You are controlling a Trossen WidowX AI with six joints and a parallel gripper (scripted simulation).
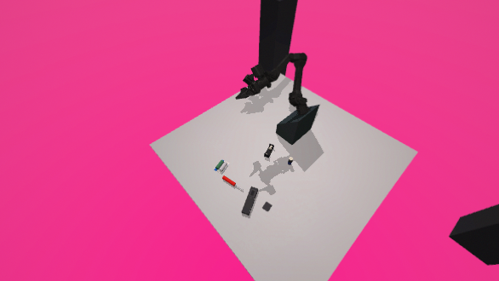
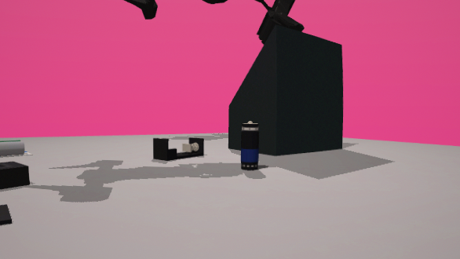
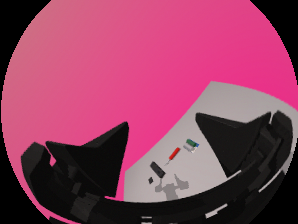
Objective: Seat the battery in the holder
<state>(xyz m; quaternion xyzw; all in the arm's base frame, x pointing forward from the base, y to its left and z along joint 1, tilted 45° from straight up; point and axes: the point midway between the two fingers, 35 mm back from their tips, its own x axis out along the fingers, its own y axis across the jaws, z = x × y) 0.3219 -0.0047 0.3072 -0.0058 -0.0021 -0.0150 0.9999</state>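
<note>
The battery (image 1: 290,161) (image 2: 250,146) stands upright on the counter (image 1: 341,192) (image 2: 235,220), just beside the holder (image 1: 268,151) (image 2: 161,151) and apart from it, with its terminal end up. The holder itself lies with its open side up, and nothing sits in it; a pale round piece, probably the spring, shows at the inner side of one end wall. So the seating has yet to be started, as far as can be judged: the battery needs picking up, tipping level, lining up with the holder, setting in flat end to spring and terminal end under the lip, then letting go.

The hand (image 1: 238,97) (image 3: 162,120) is spread wide, holds nothing and touches nothing, raised well apart from the holder. Beyond the holder from the arm's base (image 1: 294,128) (image 2: 310,94) lie a screwdriver (image 1: 229,180) (image 3: 174,153) and a dark remote-like case (image 1: 249,201) (image 2: 13,175) (image 3: 157,169), both well clear of it. The upright battery could topple if a finger brushes it, so the approach probably wants care.
</note>
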